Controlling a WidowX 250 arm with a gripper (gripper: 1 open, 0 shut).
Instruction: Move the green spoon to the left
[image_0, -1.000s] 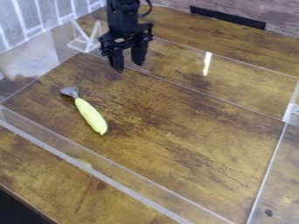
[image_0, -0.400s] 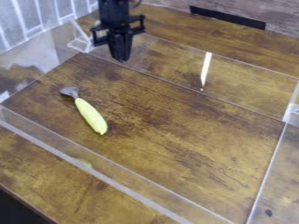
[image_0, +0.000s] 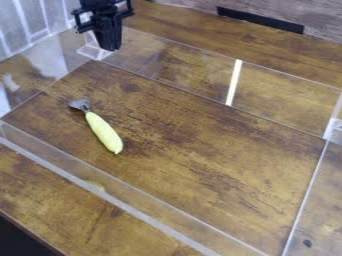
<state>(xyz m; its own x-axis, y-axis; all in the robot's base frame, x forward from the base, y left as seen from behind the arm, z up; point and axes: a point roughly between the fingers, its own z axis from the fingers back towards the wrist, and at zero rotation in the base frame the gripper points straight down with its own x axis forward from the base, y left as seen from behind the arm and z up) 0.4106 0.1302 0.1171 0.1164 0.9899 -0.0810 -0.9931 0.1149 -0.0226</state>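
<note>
On wooden tabletop (image_0: 201, 130), green spoon (image_0: 102, 129) lying diagonally, grey bowl up-left

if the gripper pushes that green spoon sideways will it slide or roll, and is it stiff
The green spoon lies flat on the wooden table. Its thick rounded handle looks apt to roll under a side push, though the small metal bowl may check that. It looks rigid, not floppy, and probably light. The smooth handle could slip in the gripper.
</note>
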